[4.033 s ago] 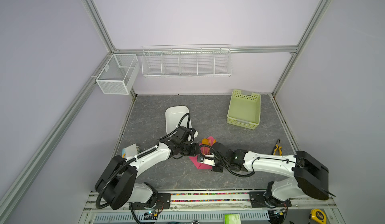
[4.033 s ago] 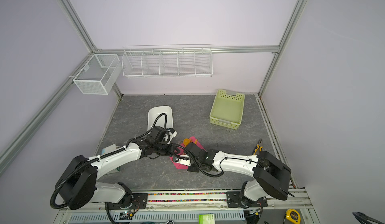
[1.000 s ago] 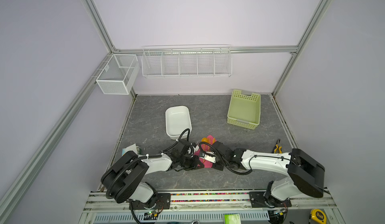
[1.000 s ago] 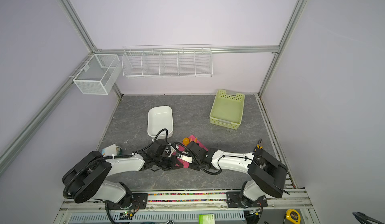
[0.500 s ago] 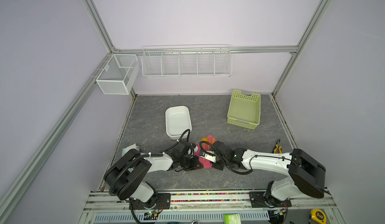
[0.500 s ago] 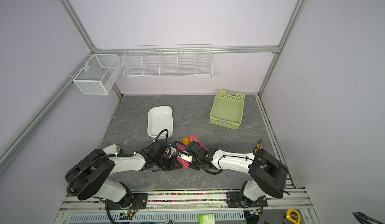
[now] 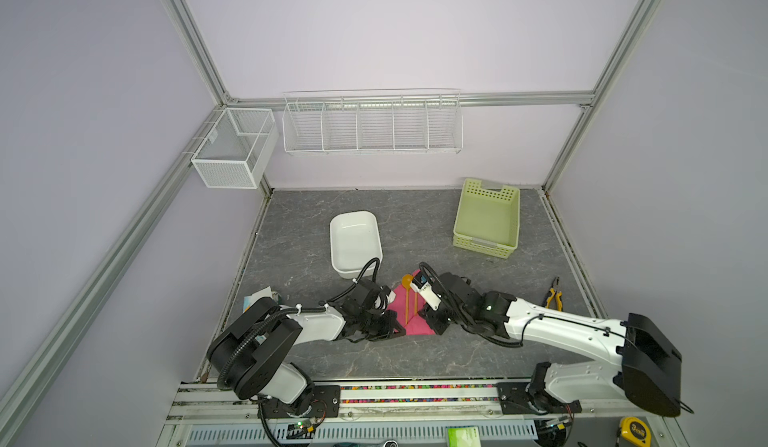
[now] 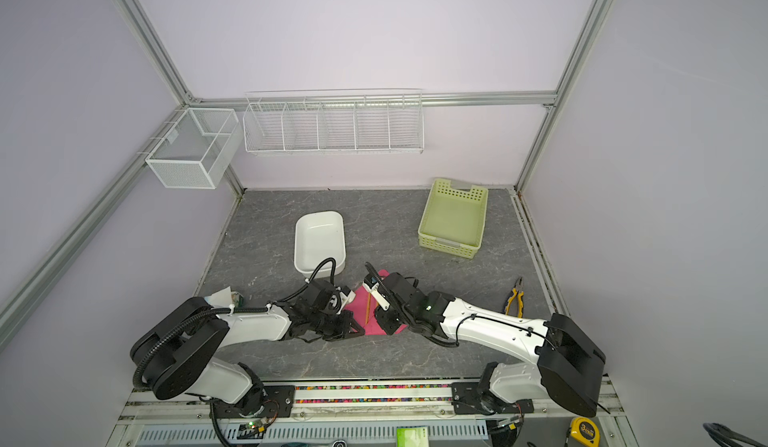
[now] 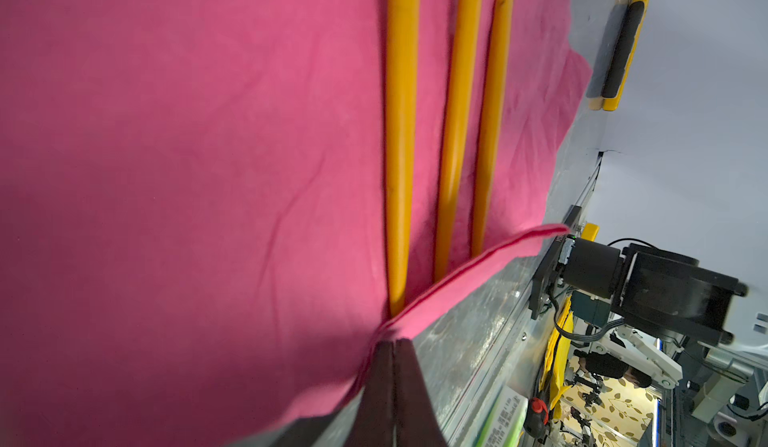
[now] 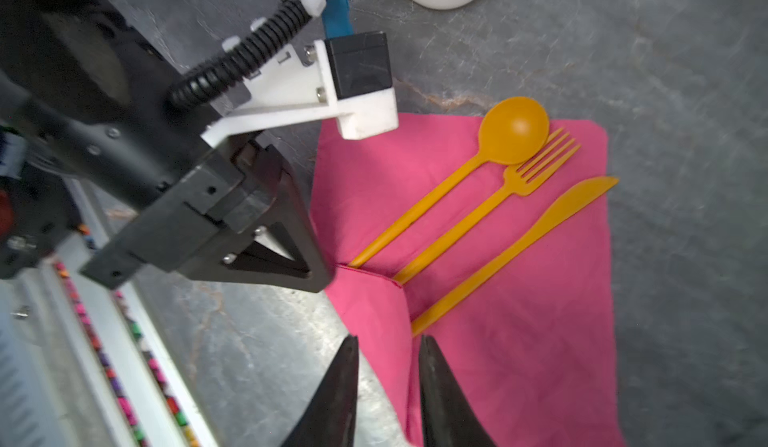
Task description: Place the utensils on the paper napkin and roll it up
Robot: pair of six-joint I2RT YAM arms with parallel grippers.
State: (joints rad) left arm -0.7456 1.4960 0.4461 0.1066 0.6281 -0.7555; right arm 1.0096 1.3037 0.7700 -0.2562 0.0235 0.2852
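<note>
the white tub (image 7: 354, 239) stands open at mid-table and shows only its own bare floor. so does the pale green basket (image 7: 487, 221) with perforated walls, near the back right corner. two white wire holders hang off the table: a mesh box (image 7: 232, 149) on the left frame rail and a long rack (image 7: 372, 124) of five bays on the back wall, with only wall showing through their wires. the paper napkin (image 10: 511, 341) lies on the table's front middle, just in front of the tub and between the two arms. on it the spoon (image 10: 513, 131), fork (image 10: 528, 174) and knife (image 10: 536, 231) lie side by side, heads toward the tub. the spoon is on the left arm's side, its bowl touching the fork's tines. a near corner of the sheet is folded over the handle ends of spoon and fork. the left gripper (image 9: 392, 345) is closed tight, its tips right where that fold begins; whether paper is caught between them cannot be told. the right gripper (image 10: 388, 341) stands narrowly parted over the napkin's near edge, holding nothing, with the knife's handle end just beyond its tips. the tabletop (image 7: 415, 361) is dark grey and marbled, and yellow-handled pliers (image 7: 552, 297) lie by its right edge. pale lilac walls (image 7: 415, 29) and aluminium posts (image 7: 189, 37) close the cell, and a yellow tape measure (image 7: 631, 428) sits by the front rail.
</note>
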